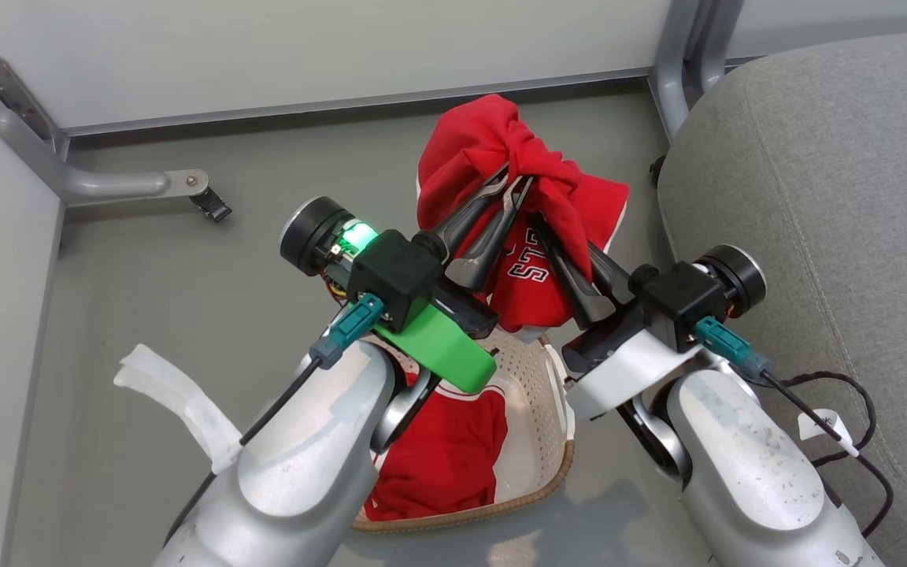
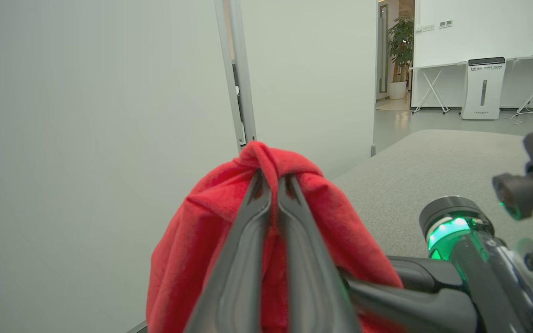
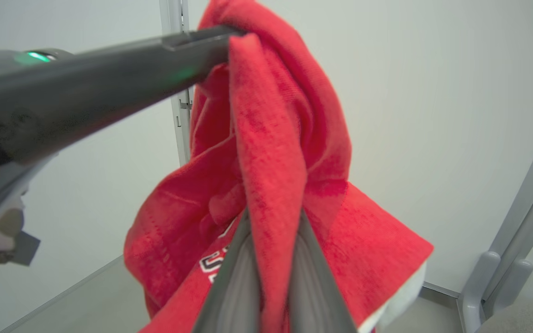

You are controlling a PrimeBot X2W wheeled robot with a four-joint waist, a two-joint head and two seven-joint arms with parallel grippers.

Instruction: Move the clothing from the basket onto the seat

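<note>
Both grippers hold one red garment [image 1: 501, 157] bunched up in the air above the basket [image 1: 536, 394]. My left gripper [image 1: 515, 183] is shut on a top fold, and the left wrist view shows its tips [image 2: 273, 178] pinching red fabric [image 2: 192, 249]. My right gripper [image 1: 549, 236] is shut on the same garment lower down, with cloth [image 3: 266, 138] squeezed between its fingers [image 3: 273, 217]. White lettering shows on the hanging part. A second red garment [image 1: 442, 457] lies in the cream basket. The grey seat [image 1: 816, 197] is at the right.
Grey metal frame legs [image 1: 99, 185] and white panels [image 1: 304, 47] wall in the floor at the left and back. A white tape strip [image 1: 178, 402] sticks out from my left arm. A black cable [image 1: 855, 429] runs over the seat's near edge.
</note>
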